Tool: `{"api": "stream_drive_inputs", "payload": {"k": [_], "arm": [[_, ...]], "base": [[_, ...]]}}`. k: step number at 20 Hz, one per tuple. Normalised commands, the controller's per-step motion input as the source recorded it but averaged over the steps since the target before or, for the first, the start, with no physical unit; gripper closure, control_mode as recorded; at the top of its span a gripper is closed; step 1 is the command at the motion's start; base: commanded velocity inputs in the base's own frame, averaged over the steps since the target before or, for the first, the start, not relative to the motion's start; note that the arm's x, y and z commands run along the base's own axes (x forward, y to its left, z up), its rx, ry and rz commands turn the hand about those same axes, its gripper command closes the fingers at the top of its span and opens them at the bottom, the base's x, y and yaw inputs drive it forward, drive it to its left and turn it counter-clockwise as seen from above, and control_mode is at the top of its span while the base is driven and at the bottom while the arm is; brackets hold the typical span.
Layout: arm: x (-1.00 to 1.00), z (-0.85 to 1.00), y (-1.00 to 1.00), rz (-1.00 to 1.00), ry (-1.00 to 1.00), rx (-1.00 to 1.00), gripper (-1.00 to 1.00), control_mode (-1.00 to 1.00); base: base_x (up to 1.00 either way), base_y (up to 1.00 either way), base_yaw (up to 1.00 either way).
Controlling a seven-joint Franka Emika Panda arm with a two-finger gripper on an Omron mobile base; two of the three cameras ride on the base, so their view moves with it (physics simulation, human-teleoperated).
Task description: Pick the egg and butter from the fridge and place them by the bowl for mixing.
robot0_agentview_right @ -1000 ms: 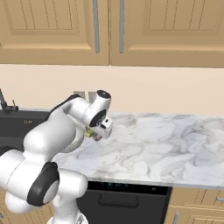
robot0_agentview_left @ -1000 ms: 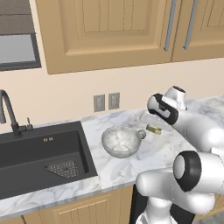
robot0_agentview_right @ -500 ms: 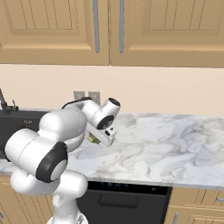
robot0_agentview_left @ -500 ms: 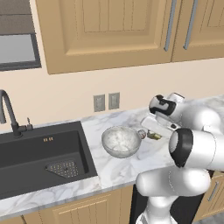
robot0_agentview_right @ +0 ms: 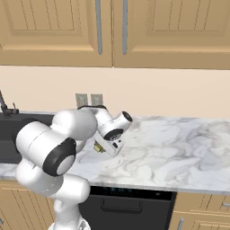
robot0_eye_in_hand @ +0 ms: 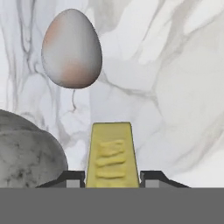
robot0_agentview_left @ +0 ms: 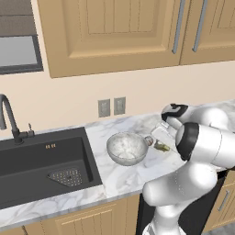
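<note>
**kitchen_lurker:** Biggest stuff first: marble counter (robot0_agentview_left: 121, 176) runs under the wood cabinets (robot0_agentview_left: 110, 32), with the black sink (robot0_agentview_left: 43, 163) and its faucet (robot0_agentview_left: 9, 119) off to the left in the left base view. The bowl (robot0_agentview_left: 126, 148) sits on the marble just right of the sink, below the wall outlets (robot0_agentview_left: 111, 107). The arm (robot0_agentview_left: 202, 142) is folded down low right next to it.

**panda_fan:** And the butter?

**kitchen_lurker:** The butter (robot0_eye_in_hand: 112, 155) is right in the gripper (robot0_eye_in_hand: 112, 177). In the hand view the yellow block sits between the two dark tips, one pressed to each side, so the fingers are pinching it. From the right base view the butter (robot0_agentview_right: 98, 147) pokes out under the hand, low over the counter. Can't tell whether it's touching the marble.

**panda_fan:** Egg?

**kitchen_lurker:** The egg (robot0_eye_in_hand: 72, 49) lies on the marble just past the butter's far end, a bit toward the bowl side, with a clear gap. The bowl's rim (robot0_eye_in_hand: 26, 151) curves in right beside the left fingertip. In the left base view the egg (robot0_agentview_left: 149, 140) is tucked against the bowl's right edge.
</note>
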Motion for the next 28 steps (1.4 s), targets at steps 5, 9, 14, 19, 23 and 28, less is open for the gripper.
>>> {"api": "stream_drive_inputs", "payload": {"k": [5, 9, 14, 19, 23, 28], "arm": [[0.13, -0.14, 0.13, 0.0, -0.16, 0.05, 1.0, -1.0], [0.12, -0.08, 0.11, -0.01, -0.05, 0.01, 1.0, -1.0], [0.19, -0.2, 0.16, -0.03, 0.05, 0.03, 1.0, -1.0], [0.13, -0.21, 0.13, 0.0, 0.02, 0.05, 1.0, -1.0], [0.0, -0.23, 0.12, 0.0, 0.06, 0.06, 1.0, -1.0], [0.01, -0.24, 0.13, 0.0, 0.07, 0.04, 1.0, -1.0]], "base": [[0.0, 0.0, 0.0], [0.0, 0.0, 0.0], [0.0, 0.0, 0.0], [0.0, 0.0, 0.0], [0.0, 0.0, 0.0], [0.0, 0.0, 0.0]]}}
